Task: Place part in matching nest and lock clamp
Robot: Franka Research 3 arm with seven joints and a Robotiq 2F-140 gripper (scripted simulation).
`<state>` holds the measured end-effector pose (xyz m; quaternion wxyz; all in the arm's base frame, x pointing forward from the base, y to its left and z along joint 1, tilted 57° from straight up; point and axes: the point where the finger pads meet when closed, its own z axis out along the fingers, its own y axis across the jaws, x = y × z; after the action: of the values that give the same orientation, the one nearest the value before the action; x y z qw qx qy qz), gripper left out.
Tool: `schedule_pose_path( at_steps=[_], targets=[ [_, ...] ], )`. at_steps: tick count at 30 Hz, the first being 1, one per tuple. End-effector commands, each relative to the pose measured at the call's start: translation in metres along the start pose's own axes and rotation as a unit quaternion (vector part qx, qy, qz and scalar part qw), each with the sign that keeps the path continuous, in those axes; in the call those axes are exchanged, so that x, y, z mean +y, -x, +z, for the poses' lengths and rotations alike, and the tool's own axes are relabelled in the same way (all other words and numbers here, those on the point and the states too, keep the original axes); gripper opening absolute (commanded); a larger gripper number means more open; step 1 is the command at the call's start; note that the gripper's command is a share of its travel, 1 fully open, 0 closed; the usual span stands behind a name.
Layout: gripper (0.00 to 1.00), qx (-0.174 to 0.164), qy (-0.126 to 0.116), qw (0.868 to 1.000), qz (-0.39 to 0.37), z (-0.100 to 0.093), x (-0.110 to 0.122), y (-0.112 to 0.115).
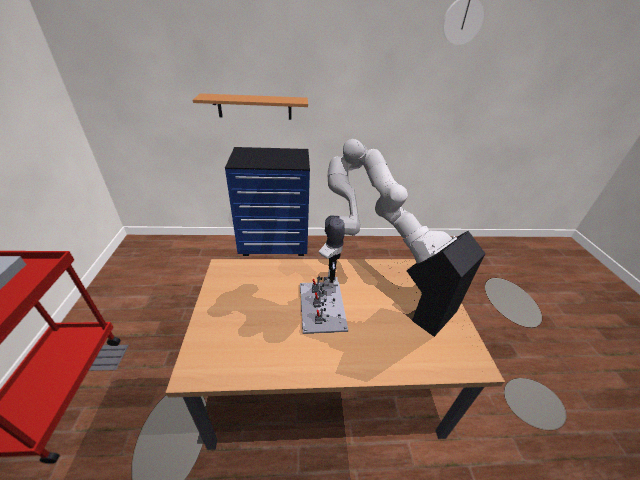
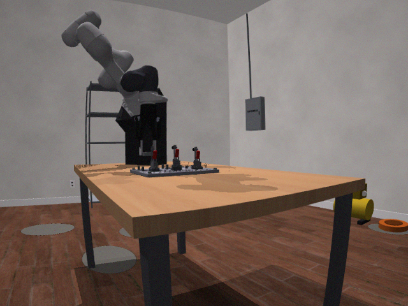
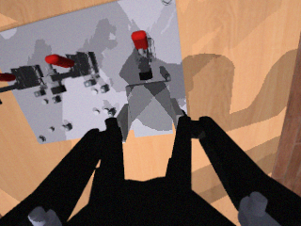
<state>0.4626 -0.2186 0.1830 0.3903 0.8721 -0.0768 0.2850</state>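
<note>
Three upright red-handled toggle clamps (image 2: 176, 157) crowd the grey fixture plate (image 1: 338, 322); bare wooden table top (image 1: 248, 356) surrounds it, open to approach.

A wooden table (image 1: 258, 361) on dark legs stands on a reddish-brown plank floor (image 1: 542, 454). Directly on its top lies a grey fixture plate (image 1: 330, 322), set toward the far middle and carrying three red-handled clamps (image 2: 176, 153) in a row. The robot's black base block (image 1: 447, 289) sits at the table's far right edge.
</note>
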Motion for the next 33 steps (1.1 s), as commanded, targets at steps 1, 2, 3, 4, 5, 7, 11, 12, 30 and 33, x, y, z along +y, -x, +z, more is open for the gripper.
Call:
schedule_pose_path(
  at_steps=[1, 2, 3, 4, 5, 7, 11, 12, 30, 33],
  targets=[
    [0.0, 0.0, -0.007, 1.0, -0.027, -0.0012, -0.0022, -0.0003],
    [0.0, 0.0, -0.007, 1.0, -0.027, -0.0012, -0.0022, -0.0003],
    [0.0, 0.0, -0.007, 1.0, -0.027, -0.0012, -0.0022, -0.0003],
    [0.0, 0.0, -0.007, 1.0, -0.027, -0.0012, -0.0022, -0.0003],
    [0.0, 0.0, -0.007, 1.0, -0.027, -0.0012, -0.0022, -0.0003],
    [0.0, 0.0, -0.007, 1.0, -0.027, -0.0012, -0.0022, -0.0003],
    [0.0, 0.0, -0.007, 1.0, -0.027, -0.0012, -0.0022, -0.0003],
    [0.0, 0.0, -0.007, 1.0, -0.027, -0.0012, -0.0022, -0.0003],
    [0.0, 0.0, -0.007, 0.999, -0.036, -0.0012, -0.0021, -0.0003],
    [0.0, 0.0, -0.007, 0.999, -0.036, -0.0012, -0.0021, -0.0003]
  ],
)
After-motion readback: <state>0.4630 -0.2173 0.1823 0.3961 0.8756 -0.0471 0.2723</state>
